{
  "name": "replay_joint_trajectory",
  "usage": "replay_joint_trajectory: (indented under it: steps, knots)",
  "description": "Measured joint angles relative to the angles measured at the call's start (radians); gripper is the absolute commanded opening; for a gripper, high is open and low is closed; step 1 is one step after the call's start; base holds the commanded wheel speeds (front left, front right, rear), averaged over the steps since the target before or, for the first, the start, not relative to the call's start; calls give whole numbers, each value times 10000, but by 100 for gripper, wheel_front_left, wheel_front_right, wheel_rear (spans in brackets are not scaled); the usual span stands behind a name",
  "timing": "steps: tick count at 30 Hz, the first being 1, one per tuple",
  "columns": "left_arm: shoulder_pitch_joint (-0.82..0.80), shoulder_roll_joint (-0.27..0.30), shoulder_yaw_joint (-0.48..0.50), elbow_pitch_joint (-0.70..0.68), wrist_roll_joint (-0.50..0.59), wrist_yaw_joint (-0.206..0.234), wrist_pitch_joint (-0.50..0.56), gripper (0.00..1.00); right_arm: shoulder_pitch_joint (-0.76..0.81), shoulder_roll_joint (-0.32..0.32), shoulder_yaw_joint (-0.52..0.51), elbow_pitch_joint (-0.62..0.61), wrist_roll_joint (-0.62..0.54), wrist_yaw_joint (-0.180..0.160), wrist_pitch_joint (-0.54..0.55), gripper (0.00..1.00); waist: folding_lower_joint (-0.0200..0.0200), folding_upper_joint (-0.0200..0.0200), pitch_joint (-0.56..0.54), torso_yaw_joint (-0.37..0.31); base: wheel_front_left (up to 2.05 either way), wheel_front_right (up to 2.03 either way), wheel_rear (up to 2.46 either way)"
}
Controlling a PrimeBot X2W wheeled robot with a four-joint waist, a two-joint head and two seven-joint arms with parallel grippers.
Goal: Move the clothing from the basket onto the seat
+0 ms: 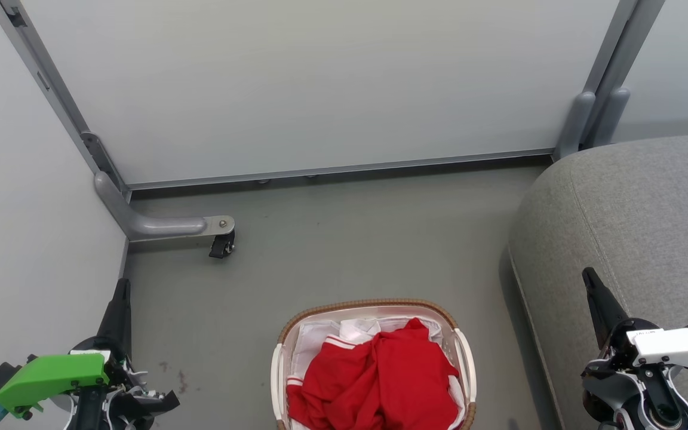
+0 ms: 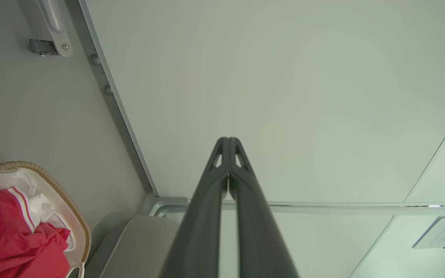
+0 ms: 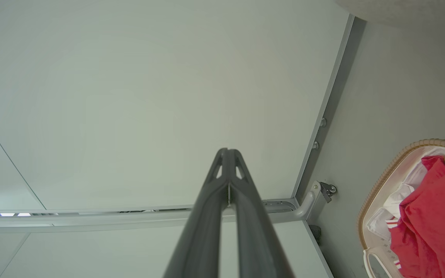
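The red clothing (image 1: 383,376) with white-and-red trim lies bunched in the basket (image 1: 371,306), an oval white one with a brown woven rim, on the floor at the bottom middle of the head view. The grey seat (image 1: 636,215) stands to its right. My left gripper (image 1: 120,289) is shut and points up at the lower left, well left of the basket. My right gripper (image 1: 590,279) is shut in front of the seat's side. The left wrist view shows clothing (image 2: 6,235), basket (image 2: 72,210) and shut gripper (image 2: 228,142); the right wrist view shows clothing (image 3: 435,227), basket (image 3: 384,173) and shut gripper (image 3: 228,152).
Pale partition panels (image 1: 320,83) wall the space at the back and left. A grey metal foot with a black caster (image 1: 223,245) sticks out over the floor at the left. Open grey floor (image 1: 350,239) lies between basket and panels.
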Motion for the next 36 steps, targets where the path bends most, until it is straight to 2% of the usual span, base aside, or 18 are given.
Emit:
replay_joint_trajectory:
  steps: [36]
  knots:
    - [0,0,0,-4,0,0,0,0,0,-2,0,0,0,0,2,0,0,0,0,0,0,0,0]
